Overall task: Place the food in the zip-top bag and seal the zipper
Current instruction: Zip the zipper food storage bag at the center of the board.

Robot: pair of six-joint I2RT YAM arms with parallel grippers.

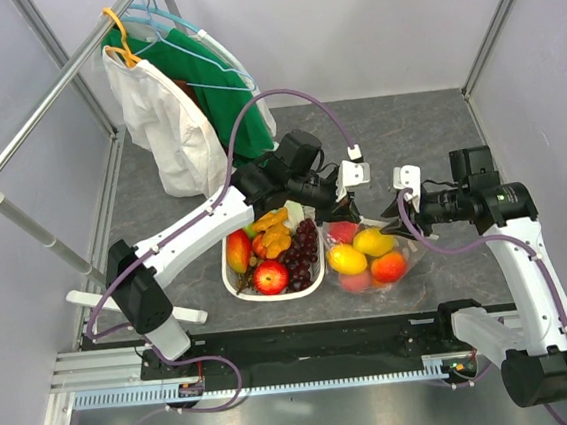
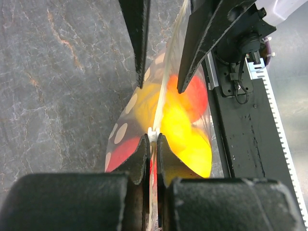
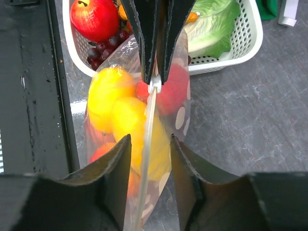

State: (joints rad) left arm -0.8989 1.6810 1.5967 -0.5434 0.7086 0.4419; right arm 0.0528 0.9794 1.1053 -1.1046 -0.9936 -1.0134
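My left gripper [image 2: 152, 140] is closed tight on the zipper [image 3: 151, 115], pinching the strip at its small white slider, with both fingertips pressed against the plastic. My right gripper [image 3: 149, 142] is open. Its two fingers stand apart, one on each side of the same strip. They straddle the zipper without clamping it, and I cannot tell whether either pad brushes the plastic.

The two grippers face each other along the mouth of the bag [image 3: 182, 115], which is held up as a ridge between them. The bag is clear with white dots and lies on the counter [image 1: 163, 214] close to the near edge, right of the middle. Fruit [image 3: 108, 91] fills it: two yellow pieces side by side, red ones by my left gripper's end and an orange-red one low down toward the near edge.

The white basket [image 1: 261, 296] is just beside the bag on its left, touching or nearly touching it. It holds a red apple [image 1: 271, 276], dark grapes [image 1: 302, 251], some orange pieces and a green leafy piece [image 3: 211, 19].
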